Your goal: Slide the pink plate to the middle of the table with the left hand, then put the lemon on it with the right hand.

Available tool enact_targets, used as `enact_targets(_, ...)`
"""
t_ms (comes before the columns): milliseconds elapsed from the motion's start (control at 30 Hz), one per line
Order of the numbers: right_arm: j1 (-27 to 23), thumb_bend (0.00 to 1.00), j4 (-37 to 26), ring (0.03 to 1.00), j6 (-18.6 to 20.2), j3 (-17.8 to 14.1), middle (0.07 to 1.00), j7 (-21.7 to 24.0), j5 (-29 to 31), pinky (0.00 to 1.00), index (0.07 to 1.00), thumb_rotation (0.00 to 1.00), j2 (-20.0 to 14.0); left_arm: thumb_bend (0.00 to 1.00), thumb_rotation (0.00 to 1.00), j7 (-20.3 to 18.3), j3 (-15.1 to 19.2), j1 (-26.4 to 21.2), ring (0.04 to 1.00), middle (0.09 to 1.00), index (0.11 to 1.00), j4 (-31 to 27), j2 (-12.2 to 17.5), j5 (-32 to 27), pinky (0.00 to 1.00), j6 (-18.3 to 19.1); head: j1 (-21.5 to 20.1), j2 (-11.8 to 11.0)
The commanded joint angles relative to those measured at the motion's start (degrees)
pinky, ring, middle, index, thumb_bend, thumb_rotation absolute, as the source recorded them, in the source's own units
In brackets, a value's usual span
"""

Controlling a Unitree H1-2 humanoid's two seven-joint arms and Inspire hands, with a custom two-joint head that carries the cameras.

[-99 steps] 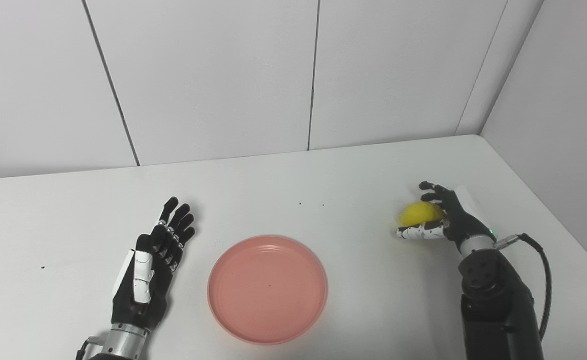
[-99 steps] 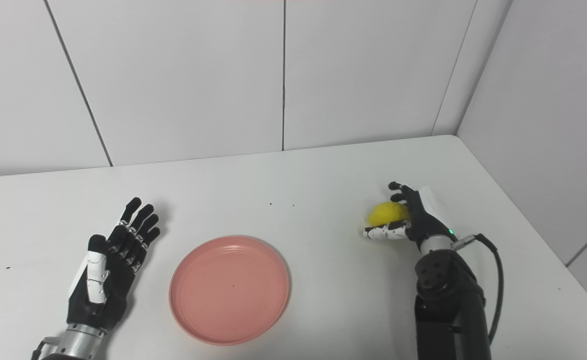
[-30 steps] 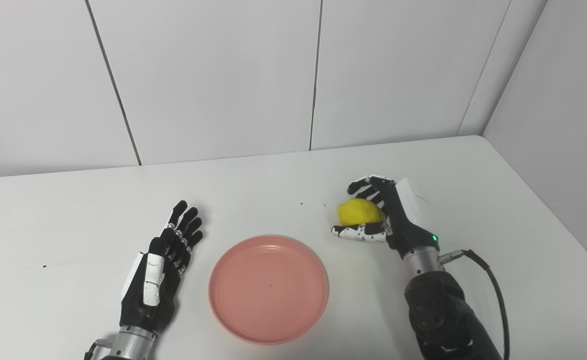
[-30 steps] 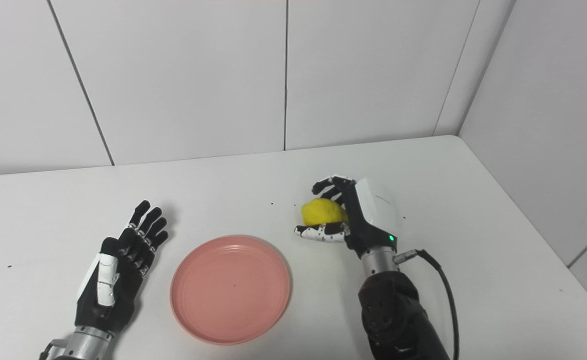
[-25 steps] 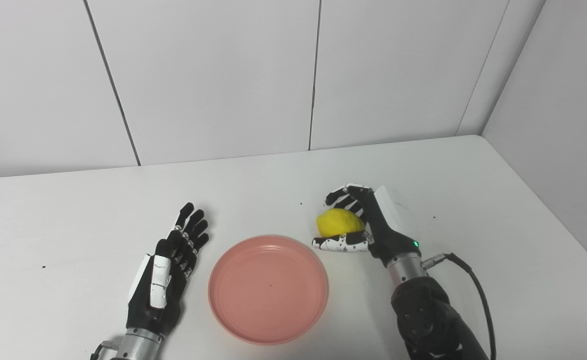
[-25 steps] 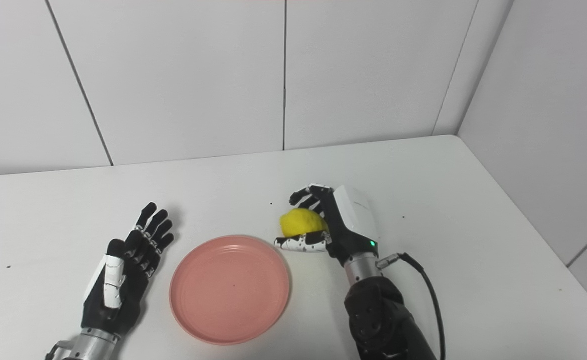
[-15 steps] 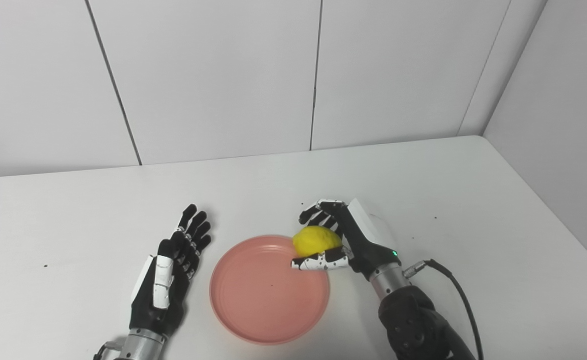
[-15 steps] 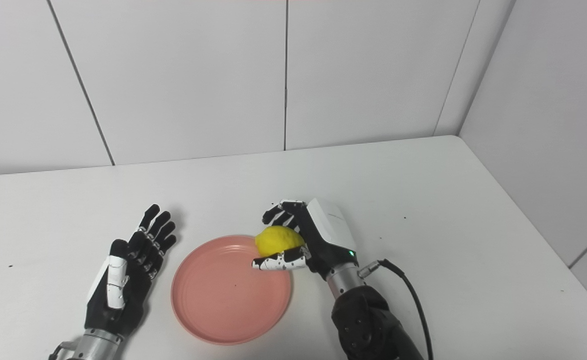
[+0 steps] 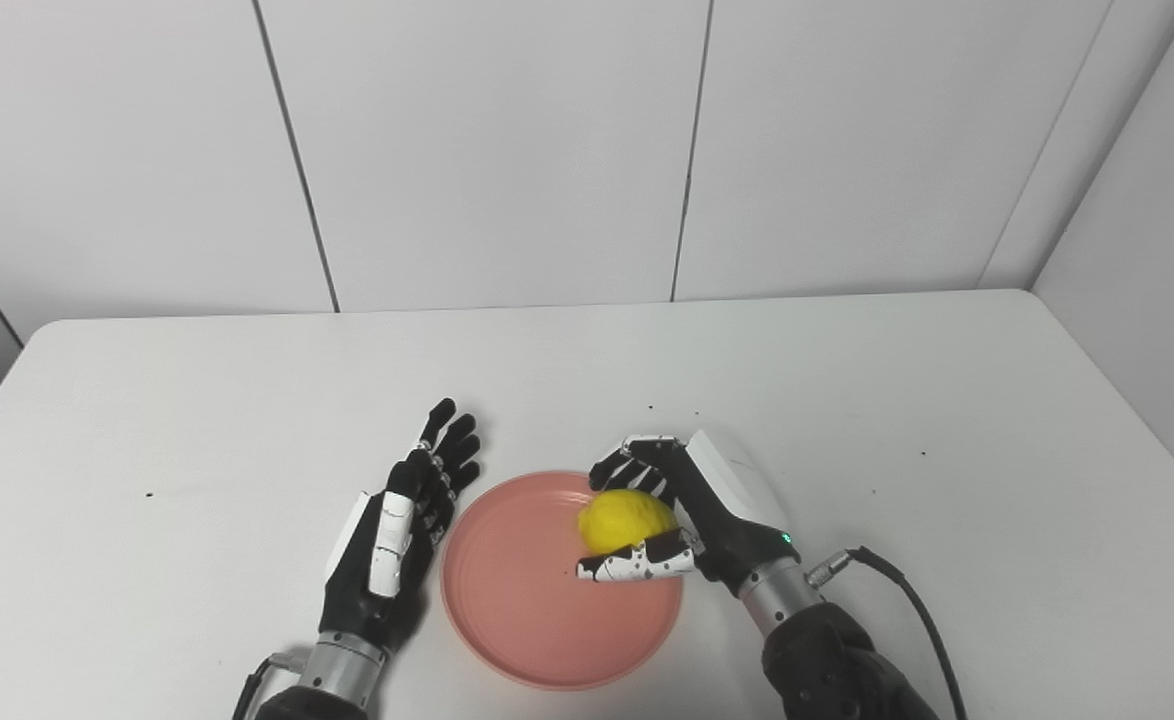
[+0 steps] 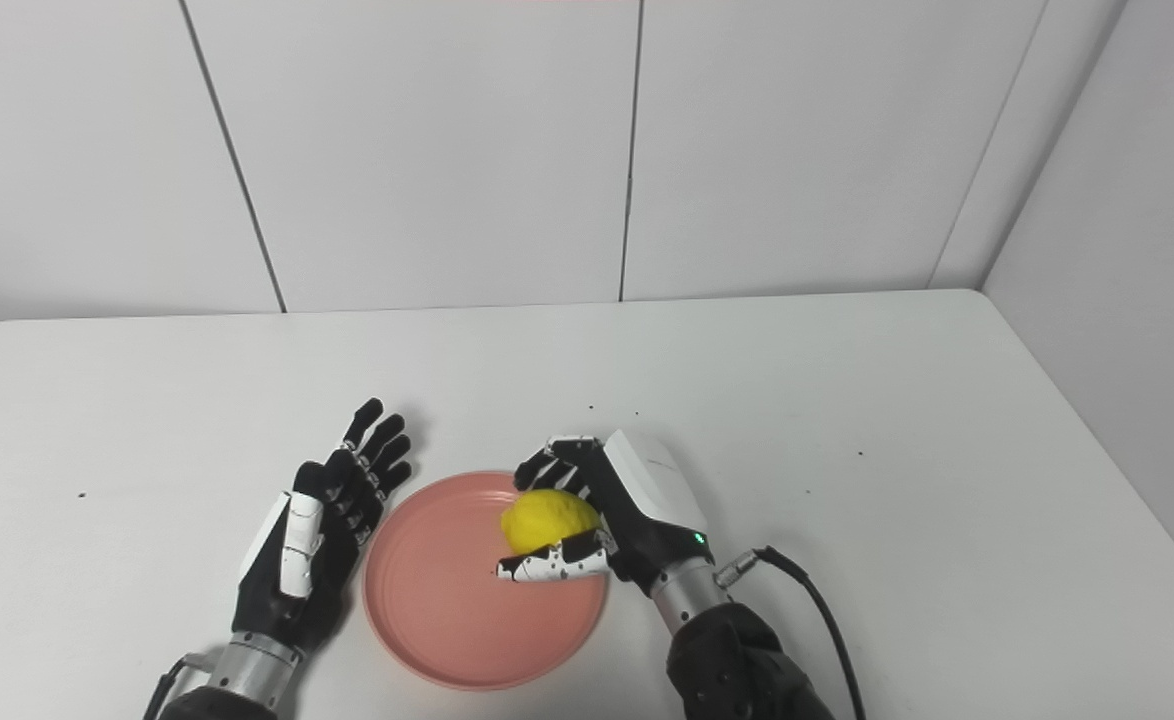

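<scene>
I note the right robot hand (image 9: 692, 510) clasps the lemon (image 9: 626, 521) between thumb and curled fingers, over the right part of the pink plate (image 9: 527, 620). I cannot tell whether the lemon touches the plate. The plate lies on the white desk (image 9: 947, 420), near its front edge and about midway across. The left robot hand (image 9: 392, 535) lies just beside the plate's left rim, fingers spread, holding nothing.

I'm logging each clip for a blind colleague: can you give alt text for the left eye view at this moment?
The right hand holds a yellow lemon over the pink plate on a white table. The left hand lies open just left of the plate, fingers extended.
</scene>
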Motion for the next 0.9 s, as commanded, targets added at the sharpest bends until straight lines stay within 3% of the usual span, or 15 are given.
enact_targets(0, -0.42, 0.52, -0.72, 0.395, -3.35, 0.06, 0.479, -0.31, 0.38, 0.32, 0.527, 0.0, -0.16, 0.85, 0.96, 0.63, -0.67, -0.45, 0.97, 0.961, 0.955, -2.69, -1.1, 0.45, 0.96, 0.02, 0.09, -0.02)
enact_targets(167, -0.71, 0.52, 0.08, 0.396, -2.96, 1.28, 0.481, 0.03, -1.7, 0.31, 0.524, 0.0, -0.1, 0.81, 0.98, 0.65, -1.31, -0.59, 0.976, 0.972, 0.964, -3.41, -1.61, 0.29, 0.97, 0.55, 0.84, 0.56)
enact_targets(533, -0.73, 0.51, 0.93, 0.38, -5.93, 2.23, 0.474, -0.14, -1.26, 0.3, 0.532, 0.0, 0.05, 0.81, 0.97, 1.57, -1.86, -0.69, 0.981, 0.975, 0.961, -5.41, -1.73, 0.71, 0.98, 2.54, 2.3, 2.26)
enact_targets(867, -0.72, 0.52, 2.99, 0.439, -12.24, 2.56, 0.459, -2.21, -1.58, 0.41, 0.516, 0.0, 0.4, 0.81, 0.96, 2.49, -1.27, -1.15, 0.979, 0.975, 0.964, -3.57, -1.4, 1.49, 0.98, 0.74, 2.38, 2.08)
